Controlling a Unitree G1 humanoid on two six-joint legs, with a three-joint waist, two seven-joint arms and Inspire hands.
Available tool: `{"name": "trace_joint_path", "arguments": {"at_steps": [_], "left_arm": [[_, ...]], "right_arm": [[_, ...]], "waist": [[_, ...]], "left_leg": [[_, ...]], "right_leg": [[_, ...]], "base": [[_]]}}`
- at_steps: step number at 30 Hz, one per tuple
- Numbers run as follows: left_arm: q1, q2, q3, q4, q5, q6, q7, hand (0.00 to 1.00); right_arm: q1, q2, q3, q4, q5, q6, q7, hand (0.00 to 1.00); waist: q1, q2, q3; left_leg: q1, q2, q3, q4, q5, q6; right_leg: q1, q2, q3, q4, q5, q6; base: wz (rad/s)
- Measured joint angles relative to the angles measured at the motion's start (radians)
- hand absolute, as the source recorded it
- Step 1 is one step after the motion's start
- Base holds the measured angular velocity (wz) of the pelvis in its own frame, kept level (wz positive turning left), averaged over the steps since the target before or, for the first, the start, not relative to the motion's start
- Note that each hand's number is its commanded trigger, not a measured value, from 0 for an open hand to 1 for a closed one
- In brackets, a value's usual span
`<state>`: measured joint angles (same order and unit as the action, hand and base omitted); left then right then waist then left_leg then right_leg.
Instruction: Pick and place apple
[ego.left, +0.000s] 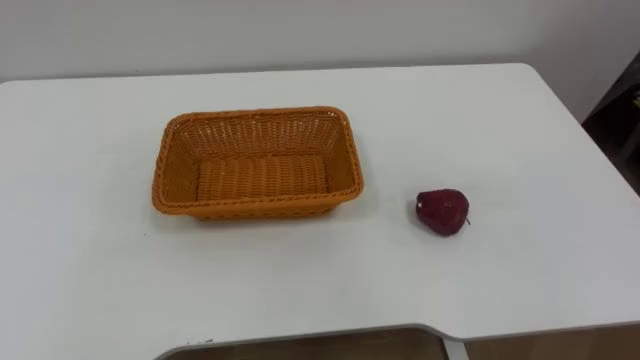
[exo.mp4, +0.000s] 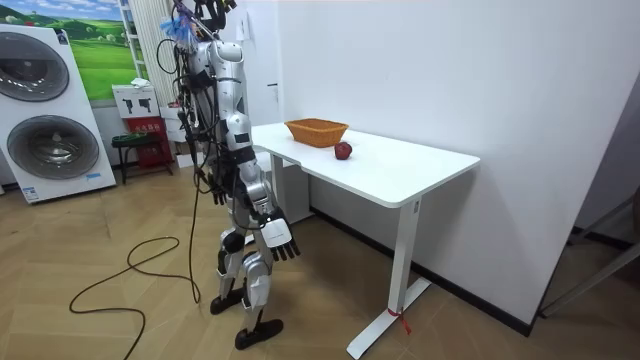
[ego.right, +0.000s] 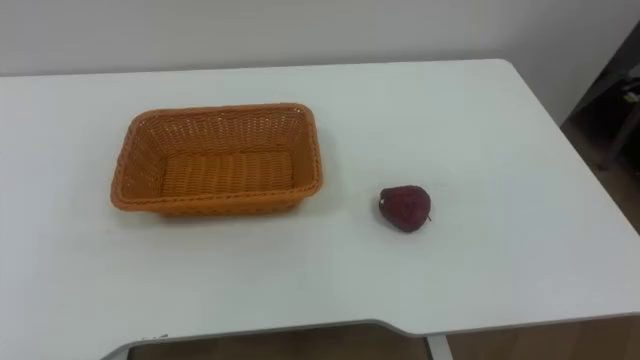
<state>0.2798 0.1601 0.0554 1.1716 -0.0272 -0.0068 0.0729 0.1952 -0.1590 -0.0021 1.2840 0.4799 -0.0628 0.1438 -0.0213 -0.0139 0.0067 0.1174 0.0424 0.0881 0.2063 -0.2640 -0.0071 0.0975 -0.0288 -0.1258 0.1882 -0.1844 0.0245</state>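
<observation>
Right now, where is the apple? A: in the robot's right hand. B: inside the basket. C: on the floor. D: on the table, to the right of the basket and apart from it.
D: the apple lies on the white table, to the right of the orange basket and not touching it.

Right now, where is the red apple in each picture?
Left eye view: the apple lies right of centre, right of the orange basket.
Right eye view: apple right of centre again, right of the basket.
Room view: apple on the white table, just to the room view's right of the basket.
Shared landmark: the basket.
</observation>
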Motion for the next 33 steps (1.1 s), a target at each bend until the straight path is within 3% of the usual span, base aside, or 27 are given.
{"name": "trace_joint_path", "arguments": {"at_steps": [8, 13, 16, 21, 25, 28, 33], "left_arm": [[-0.003, 0.0, 0.003, -0.002, -0.001, 0.015, -0.003, 0.0], [-0.017, -0.011, 0.017, -0.003, -0.033, 0.013, 0.013, 0.0], [-0.016, -0.015, 0.029, -0.004, -0.064, 0.005, 0.021, 0.0], [0.006, -0.012, 0.131, -0.017, -0.099, -0.009, 0.046, 0.0], [0.023, -0.006, 0.171, -0.036, -0.097, -0.014, 0.077, 0.0], [0.023, -0.006, 0.199, -0.036, -0.099, -0.026, 0.077, 0.0], [0.025, 0.005, 0.218, -0.036, -0.088, -0.037, 0.077, 0.0]], "right_arm": [[-0.015, 0.0, 0.0, 0.007, 0.011, 0.015, -0.024, 0.0], [-0.018, 0.008, -0.012, 0.01, 0.138, 0.041, -0.069, 0.0], [-0.018, 0.011, -0.113, -0.004, 0.34, 0.057, -0.108, 0.0], [-0.018, 0.009, -0.359, -0.094, 0.716, 0.057, -0.224, 0.0], [-0.026, 0.009, -0.464, -0.197, 0.885, 0.012, -0.319, 0.0], [-0.041, 0.009, -0.539, -0.248, 0.903, -0.008, -0.401, 0.0], [-0.039, 0.003, -0.614, -0.437, 0.873, -0.084, -0.633, 0.0]], "waist": [[0.003, 0.002, 0.0008], [0.002, 0.003, 0.0024], [-0.001, 0.006, 0.0054], [-0.024, 0.002, 0.0024], [-0.032, -0.005, -0.0013], [-0.032, -0.009, -0.0038], [-0.029, -0.018, -0.006]], "left_leg": [[0.001, 0.0, 0.002, -0.001, 0.0, 0.0], [0.001, 0.001, 0.002, -0.002, 0.0, 0.0], [0.008, 0.001, 0.005, -0.003, 0.0, 0.0], [0.012, 0.0, 0.005, -0.007, 0.0, 0.0], [0.012, -0.001, 0.005, -0.001, 0.0, 0.0], [0.011, -0.002, 0.006, 0.0, 0.0, 0.0], [0.007, -0.004, 0.005, 0.002, 0.0, 0.001]], "right_leg": [[0.0, 0.0, 0.001, -0.001, 0.0, 0.0], [-0.003, 0.001, 0.002, 0.001, 0.0, 0.0], [0.002, 0.001, 0.004, 0.001, 0.0, 0.0], [0.006, -0.001, 0.0, 0.001, -0.001, 0.001], [0.006, -0.002, 0.0, -0.001, -0.002, 0.002], [0.006, -0.003, 0.0, 0.0, -0.002, 0.003], [0.001, -0.004, 0.0, 0.003, -0.004, 0.004]], "base": [[0.0], [-0.01], [-0.01], [0.0], [0.0], [0.0], [0.0]]}}
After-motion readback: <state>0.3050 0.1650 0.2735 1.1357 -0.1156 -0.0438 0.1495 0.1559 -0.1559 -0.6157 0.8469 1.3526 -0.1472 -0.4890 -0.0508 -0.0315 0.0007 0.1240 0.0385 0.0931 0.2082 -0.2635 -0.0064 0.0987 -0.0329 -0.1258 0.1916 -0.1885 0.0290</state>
